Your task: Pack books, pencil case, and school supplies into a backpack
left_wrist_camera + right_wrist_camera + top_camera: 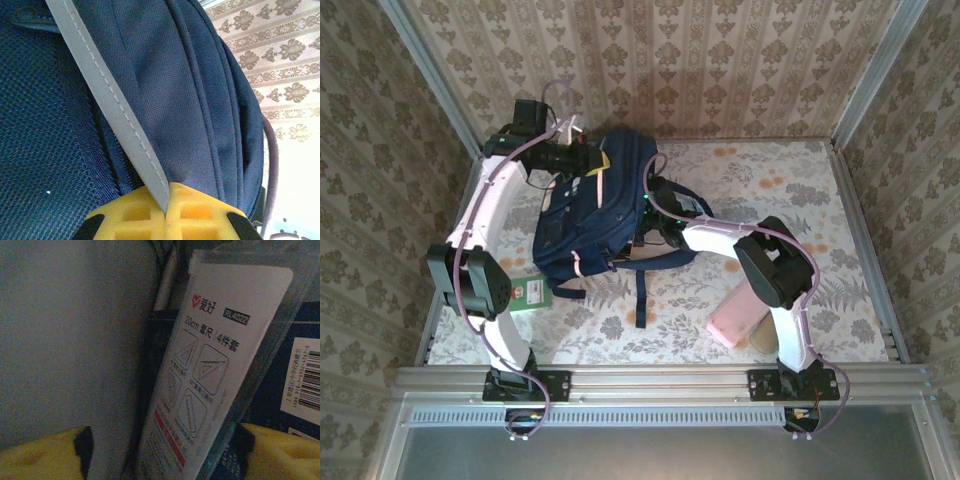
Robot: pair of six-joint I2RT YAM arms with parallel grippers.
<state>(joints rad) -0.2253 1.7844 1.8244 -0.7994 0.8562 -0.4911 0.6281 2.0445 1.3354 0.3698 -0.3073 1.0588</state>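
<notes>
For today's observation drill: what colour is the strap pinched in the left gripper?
The strap is pale grey with stitching, clearest in the left wrist view.

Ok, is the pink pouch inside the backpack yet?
No, the pink pouch lies on the table beside the right arm, apart from the backpack.

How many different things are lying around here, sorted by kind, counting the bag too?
Bags: 1, the backpack
Books: 2, the green booklet and the navy book
Pouches: 2, the pink pouch and the tan pouch, partly behind an arm
Packets: 1, the white packet
Total: 6
</notes>
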